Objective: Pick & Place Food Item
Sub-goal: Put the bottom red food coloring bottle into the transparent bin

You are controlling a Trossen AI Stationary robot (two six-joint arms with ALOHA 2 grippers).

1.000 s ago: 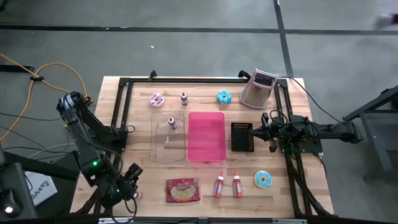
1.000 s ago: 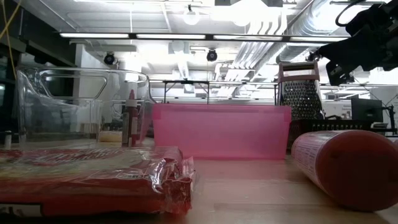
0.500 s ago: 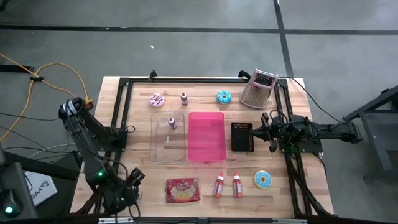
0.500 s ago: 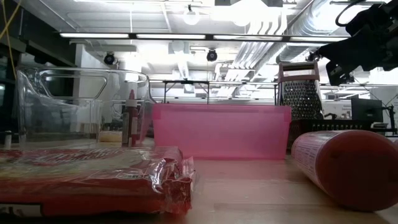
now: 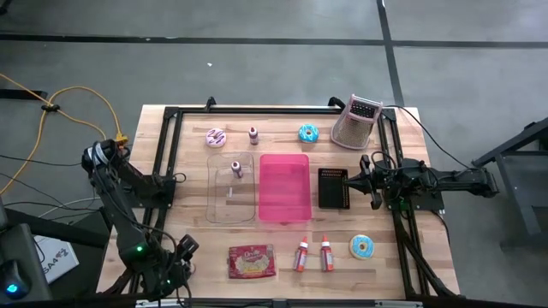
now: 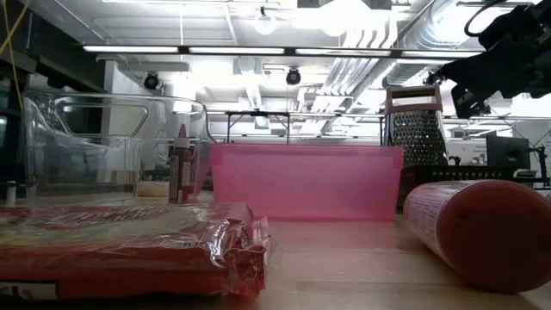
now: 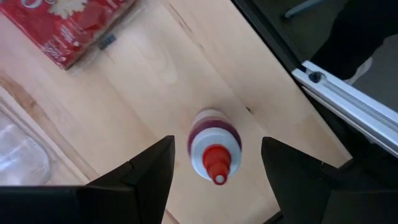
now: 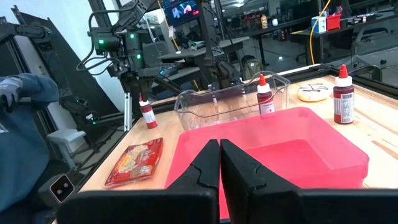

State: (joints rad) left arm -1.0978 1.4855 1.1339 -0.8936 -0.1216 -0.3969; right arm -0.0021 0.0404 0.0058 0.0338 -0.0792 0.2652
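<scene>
Left hand point(image 7: 214, 165) had dropped lower over the bench's point(image 5: 197, 257) near-left corner, fingers spread wide around a small upright bottle point(image 7: 213, 146) but not touching it; grasp looked imminent. Bottle: dark red body, white collar, red nozzle. Right hand point(image 5: 363, 180) waited shut beside the black basket.

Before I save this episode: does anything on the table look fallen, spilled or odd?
Two bottles lie on their sides near the front edge, between the red pack and the front donut; the other bottles stand upright. No spill shows.
</scene>
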